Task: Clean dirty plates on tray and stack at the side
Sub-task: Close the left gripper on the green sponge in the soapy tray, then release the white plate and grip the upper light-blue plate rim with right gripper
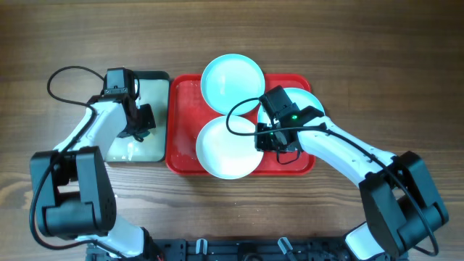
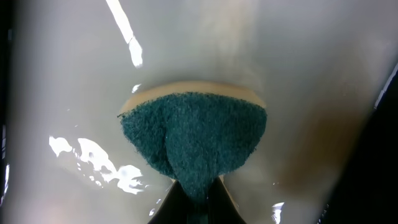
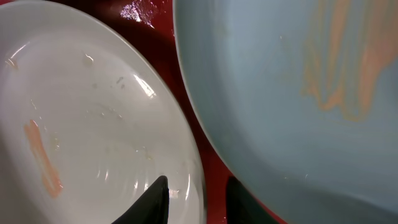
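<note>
On the red tray [image 1: 185,94] lie three plates: a turquoise one [image 1: 232,81] at the back, a white one [image 1: 225,148] at the front, and another turquoise one [image 1: 308,98] at the right, half hidden by my right arm. In the right wrist view the white plate [image 3: 81,124] carries an orange smear, and so does the turquoise plate [image 3: 298,81]. My right gripper [image 3: 197,186] [image 1: 271,140] is open and straddles the white plate's right rim, one finger inside and one over the red tray [image 3: 214,174]. My left gripper [image 2: 198,193] [image 1: 142,122] is shut on a green sponge [image 2: 193,137].
The sponge rests on the wet pale floor of a smaller black-rimmed tray [image 1: 156,87] [image 2: 62,74], which stands directly left of the red tray. Bare wooden table [image 1: 377,58] lies all around both trays.
</note>
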Action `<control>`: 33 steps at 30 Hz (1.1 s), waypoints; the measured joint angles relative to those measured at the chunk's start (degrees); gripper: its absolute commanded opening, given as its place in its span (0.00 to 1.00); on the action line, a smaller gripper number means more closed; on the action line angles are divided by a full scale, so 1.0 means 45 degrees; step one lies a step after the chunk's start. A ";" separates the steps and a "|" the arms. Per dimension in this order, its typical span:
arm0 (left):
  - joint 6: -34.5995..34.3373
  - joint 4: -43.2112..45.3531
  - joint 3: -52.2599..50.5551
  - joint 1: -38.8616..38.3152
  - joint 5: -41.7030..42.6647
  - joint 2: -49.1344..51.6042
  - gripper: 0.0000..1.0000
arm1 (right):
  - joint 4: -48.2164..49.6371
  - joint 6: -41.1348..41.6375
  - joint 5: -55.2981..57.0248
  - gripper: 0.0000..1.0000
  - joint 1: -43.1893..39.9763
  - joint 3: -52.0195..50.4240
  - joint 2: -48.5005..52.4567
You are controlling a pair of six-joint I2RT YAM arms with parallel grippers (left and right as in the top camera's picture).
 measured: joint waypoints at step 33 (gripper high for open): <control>-0.0005 -0.0403 -0.0053 0.0000 -0.0151 -0.2851 0.04 | 0.0549 -0.2555 0.0787 0.43 -0.1127 0.3565 -0.0583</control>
